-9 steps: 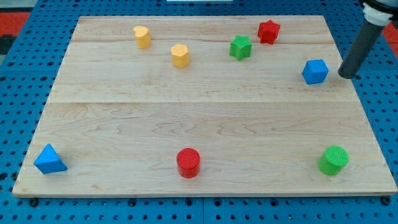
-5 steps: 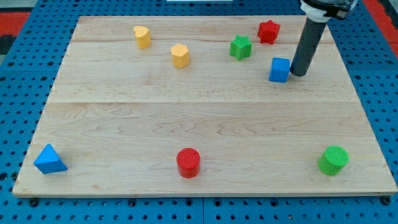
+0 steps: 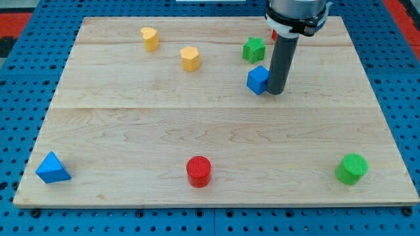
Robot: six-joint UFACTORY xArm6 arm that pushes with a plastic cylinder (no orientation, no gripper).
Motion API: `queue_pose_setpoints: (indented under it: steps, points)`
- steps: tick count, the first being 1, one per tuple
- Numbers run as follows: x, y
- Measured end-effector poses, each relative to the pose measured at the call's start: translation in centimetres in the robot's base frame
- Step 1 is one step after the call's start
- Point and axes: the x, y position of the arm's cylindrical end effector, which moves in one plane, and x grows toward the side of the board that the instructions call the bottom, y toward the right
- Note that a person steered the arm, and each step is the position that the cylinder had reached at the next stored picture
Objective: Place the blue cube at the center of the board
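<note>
The blue cube (image 3: 257, 79) lies on the wooden board (image 3: 131, 124), right of the middle and in the upper half. My tip (image 3: 275, 91) touches the cube's right side. The dark rod rises from there to the view's top and hides most of a red star block (image 3: 274, 34) behind it.
A green star (image 3: 253, 49) sits just above the blue cube. A yellow hexagonal block (image 3: 189, 58) and a yellow block (image 3: 149, 38) lie at the upper left. A blue triangular block (image 3: 52, 168), a red cylinder (image 3: 198, 171) and a green cylinder (image 3: 352, 168) lie along the bottom.
My tip came in from the right edge, met the blue cube and pushed it leftward, about a fifth of the board's width. The other blocks have not moved.
</note>
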Motion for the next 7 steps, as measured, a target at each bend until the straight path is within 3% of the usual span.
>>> queue_pose_setpoints:
  steps: [2, 4, 7]
  points:
    - [-3.4, 1.6]
    - [-3.4, -2.5]
    - [-1.7, -3.5]
